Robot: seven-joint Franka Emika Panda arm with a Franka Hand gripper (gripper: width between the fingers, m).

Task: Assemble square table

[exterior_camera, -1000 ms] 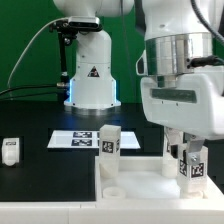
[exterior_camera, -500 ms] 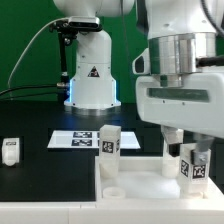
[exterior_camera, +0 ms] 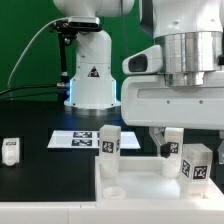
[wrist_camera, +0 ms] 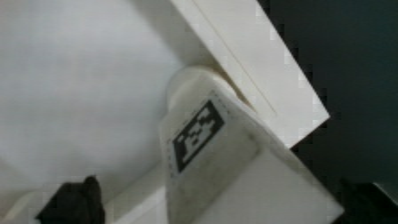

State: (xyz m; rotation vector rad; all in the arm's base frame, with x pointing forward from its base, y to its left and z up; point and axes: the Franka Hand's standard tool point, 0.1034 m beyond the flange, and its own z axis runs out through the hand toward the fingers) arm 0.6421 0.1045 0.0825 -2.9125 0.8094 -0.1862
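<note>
1. Square tabletop (exterior_camera: 135, 200) lies nearest, rim up, with one round socket (exterior_camera: 112, 187) bare.
2. Tagged leg (exterior_camera: 198, 165) stands upright at the tabletop's corner, on the exterior view's right.
3. Gripper (exterior_camera: 188, 150) straddles that leg with its jaws spread wide. There is a gap beside the dark finger (exterior_camera: 163, 150), and it grips nothing.
4. Second leg (exterior_camera: 108, 141) stands upright by the far rim. Third leg (exterior_camera: 10, 152) sits apart, on the exterior view's left.
5. Marker board (exterior_camera: 75, 138) and robot base (exterior_camera: 90, 75) are behind.

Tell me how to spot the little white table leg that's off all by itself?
Start at the big white robot base at the back, come forward onto the black table, then look to the exterior view's far left. The small white leg sits there alone on the black surface. The middle leg and the rightmost leg stand at the white square slab instead.
</note>
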